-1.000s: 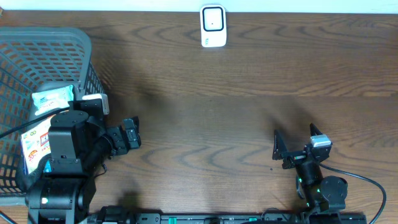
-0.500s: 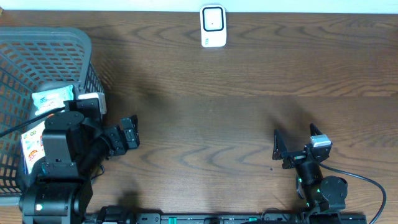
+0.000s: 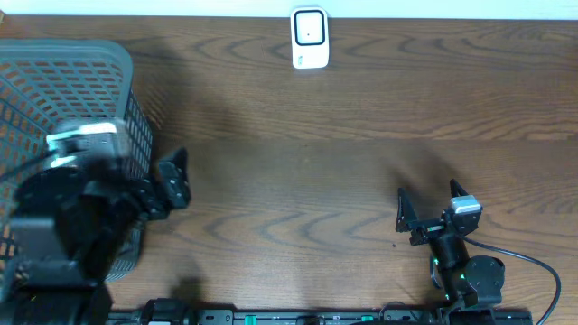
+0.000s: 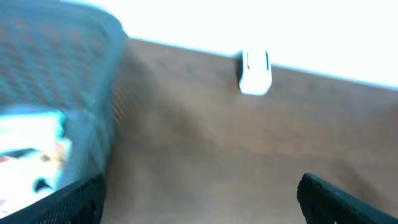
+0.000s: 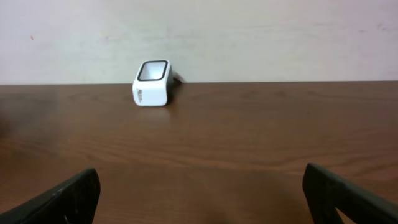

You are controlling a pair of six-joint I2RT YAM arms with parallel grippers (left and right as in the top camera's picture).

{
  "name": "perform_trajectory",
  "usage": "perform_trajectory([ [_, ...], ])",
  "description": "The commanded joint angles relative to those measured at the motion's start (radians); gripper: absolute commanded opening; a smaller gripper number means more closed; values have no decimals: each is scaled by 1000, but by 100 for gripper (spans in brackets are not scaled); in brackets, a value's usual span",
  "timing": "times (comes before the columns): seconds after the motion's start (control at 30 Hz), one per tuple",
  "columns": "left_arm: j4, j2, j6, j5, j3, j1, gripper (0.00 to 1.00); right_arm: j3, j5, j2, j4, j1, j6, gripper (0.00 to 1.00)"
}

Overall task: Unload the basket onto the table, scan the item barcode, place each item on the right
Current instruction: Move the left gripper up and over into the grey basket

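The packet (image 4: 31,135) lies inside the basket (image 3: 72,43), near its wall. Judged light, soft and slippery: grip a flat edge. Left gripper (image 4: 202,199) and right gripper (image 3: 431,206) stand wide, holding nothing.

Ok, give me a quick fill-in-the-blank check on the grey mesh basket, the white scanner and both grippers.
The grey plastic mesh basket sits on the robot's ____ side of the brown wooden table.
The small white box-shaped scanner stands at the table edge ____ from the robot.
The right gripper holds ____.
The left gripper, near the basket, has its jaws ____.
Missing words: left; farthest; nothing; open.
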Motion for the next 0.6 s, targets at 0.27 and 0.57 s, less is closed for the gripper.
perform_trajectory([
  [0.27, -101, 150, -298, -492, 125, 24, 98, -1, 8, -5, -4, 8, -9, 99],
  [0.57, -221, 292, -454, -488, 125, 250, 98, -1, 8, -5, -4, 8, -9, 99],
])
